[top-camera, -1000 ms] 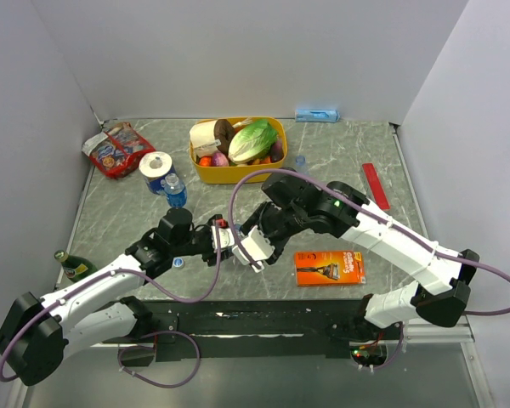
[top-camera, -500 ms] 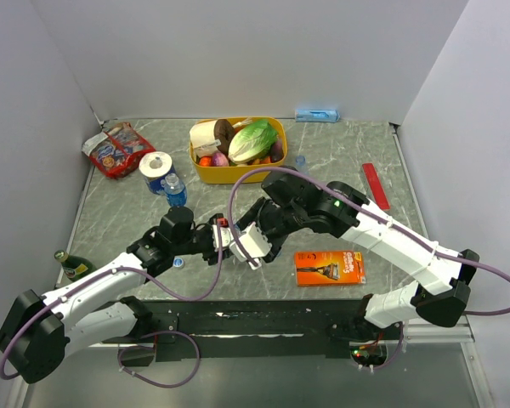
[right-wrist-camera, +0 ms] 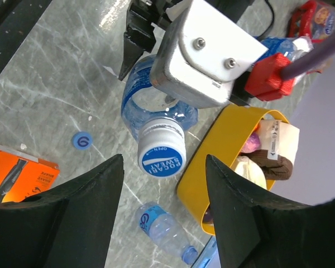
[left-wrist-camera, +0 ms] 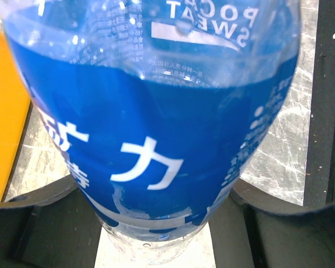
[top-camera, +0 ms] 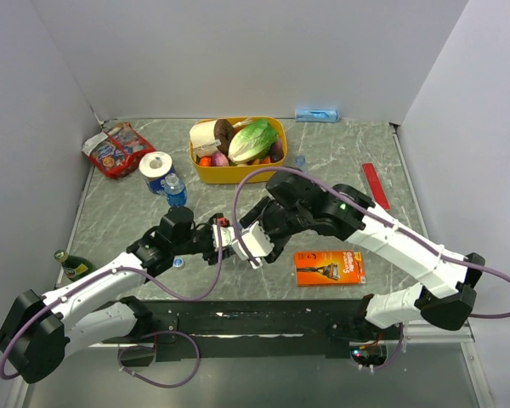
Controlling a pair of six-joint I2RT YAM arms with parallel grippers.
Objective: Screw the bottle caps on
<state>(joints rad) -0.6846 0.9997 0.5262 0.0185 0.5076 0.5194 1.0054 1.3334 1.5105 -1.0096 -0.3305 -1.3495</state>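
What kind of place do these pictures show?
Probably a robot test bench in a lab: plain white panels wall in a marbled table, with unrelated props such as a yellow tub of food and a razor pack.

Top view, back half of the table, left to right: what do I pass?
snack bag → paper roll → bottle → yellow tub → blue pack → red strip

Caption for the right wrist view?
Right gripper, fingers open, flanks the blue-topped plastic cap on a clear blue-labelled plastic bottle held by the left gripper.
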